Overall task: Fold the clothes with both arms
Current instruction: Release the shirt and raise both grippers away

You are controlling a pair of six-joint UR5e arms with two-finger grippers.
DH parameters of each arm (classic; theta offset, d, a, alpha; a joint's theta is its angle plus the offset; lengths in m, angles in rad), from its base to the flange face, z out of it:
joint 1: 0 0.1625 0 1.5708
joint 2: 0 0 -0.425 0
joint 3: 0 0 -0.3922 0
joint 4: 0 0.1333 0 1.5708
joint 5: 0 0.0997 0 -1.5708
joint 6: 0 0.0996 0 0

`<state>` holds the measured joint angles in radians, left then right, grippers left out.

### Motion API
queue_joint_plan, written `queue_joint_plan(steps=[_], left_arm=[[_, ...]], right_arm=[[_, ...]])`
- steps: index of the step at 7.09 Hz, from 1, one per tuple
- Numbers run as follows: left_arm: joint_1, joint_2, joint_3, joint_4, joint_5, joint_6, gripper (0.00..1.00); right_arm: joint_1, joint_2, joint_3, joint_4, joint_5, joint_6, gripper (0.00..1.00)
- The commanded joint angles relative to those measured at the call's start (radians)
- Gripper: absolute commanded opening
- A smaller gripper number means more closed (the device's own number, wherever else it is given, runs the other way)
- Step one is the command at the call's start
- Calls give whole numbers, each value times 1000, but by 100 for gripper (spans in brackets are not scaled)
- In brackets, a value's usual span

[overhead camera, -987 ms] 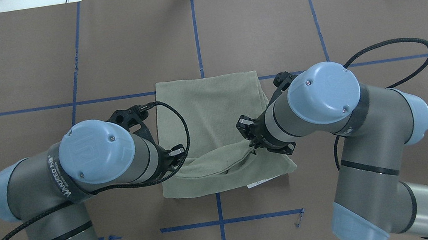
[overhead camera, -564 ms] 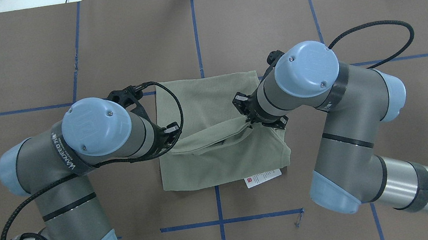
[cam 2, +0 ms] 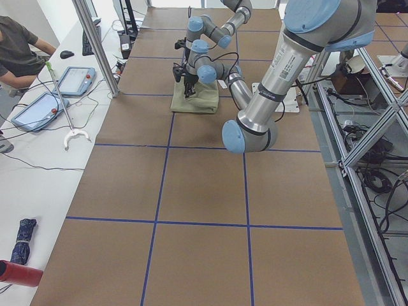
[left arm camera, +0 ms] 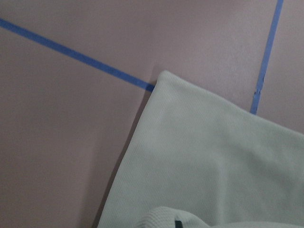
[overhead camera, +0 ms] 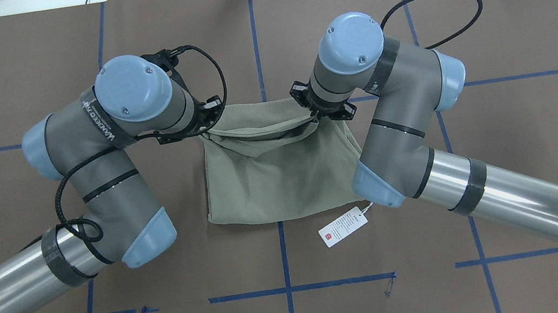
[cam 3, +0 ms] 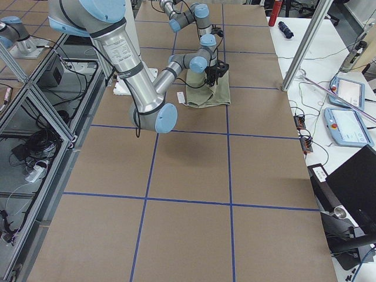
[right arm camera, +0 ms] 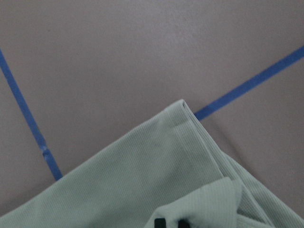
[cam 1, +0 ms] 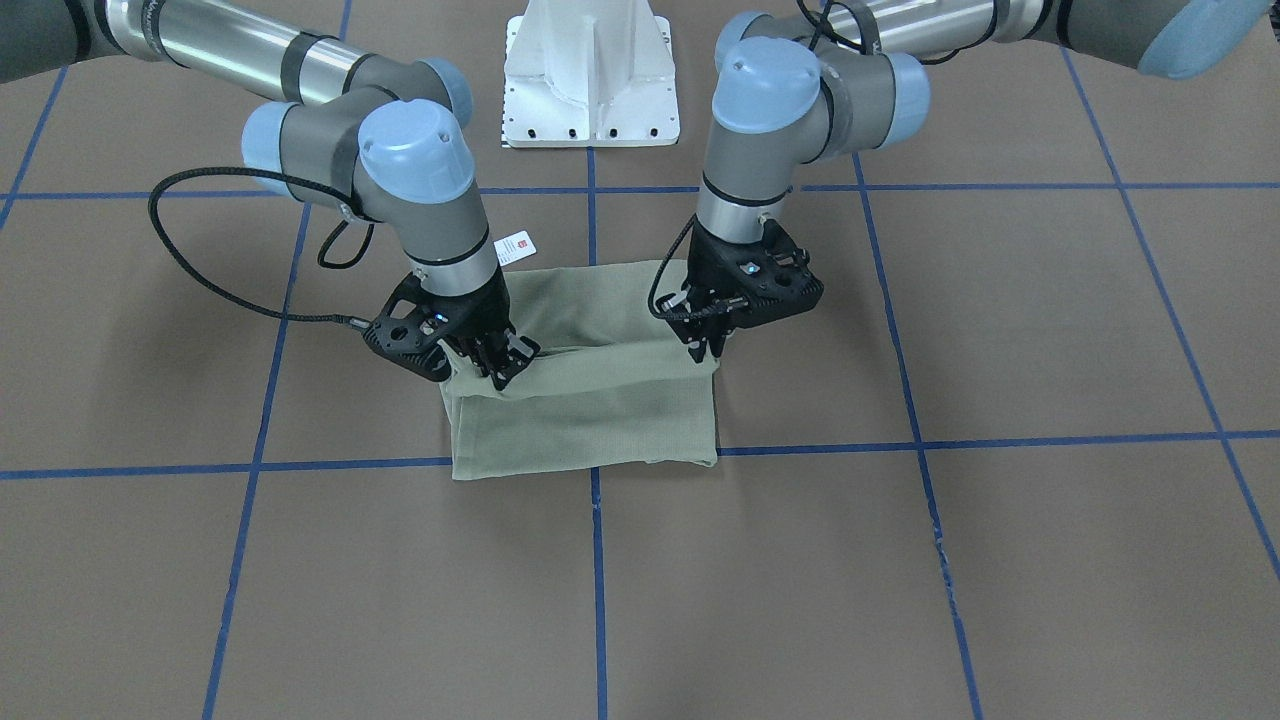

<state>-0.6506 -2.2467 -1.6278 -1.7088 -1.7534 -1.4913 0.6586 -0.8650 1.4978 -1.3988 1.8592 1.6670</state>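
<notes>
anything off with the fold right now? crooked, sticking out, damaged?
Minor only. The paper tag lies loose outside the robot-side edge of the shirt, not tucked in. The lifted edge sags in the middle between the left end effector and right end effector. No damage visible.

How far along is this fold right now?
Nearly done: the shirt is already nearly a compact rectangle, sleeves out of sight. In hand: the left end effector and right end effector pinch its top layer, raised at the far edge. Left: lay it flat, release.
</notes>
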Motion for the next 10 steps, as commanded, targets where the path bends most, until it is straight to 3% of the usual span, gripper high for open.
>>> queue_joint_plan(steps=[1, 4, 6, 9, 10], left_arm=[[-101, -7, 77, -22, -3, 121, 100], [-115, 1, 34, -11, -38, 187, 100], [-220, 118, -79, -9, -153, 376, 100], [-484, 330, -133, -12, -286, 962, 100], [-556, 413, -136, -17, -291, 1147, 100]], right_arm=[[85, 17, -90, 37, 70, -99, 100], [175, 14, -82, 27, 231, -218, 100], [347, -72, -77, 8, 340, -562, 100], [615, -245, -77, -103, 377, -1273, 100], [692, -315, -71, -120, 386, -1428, 100]])
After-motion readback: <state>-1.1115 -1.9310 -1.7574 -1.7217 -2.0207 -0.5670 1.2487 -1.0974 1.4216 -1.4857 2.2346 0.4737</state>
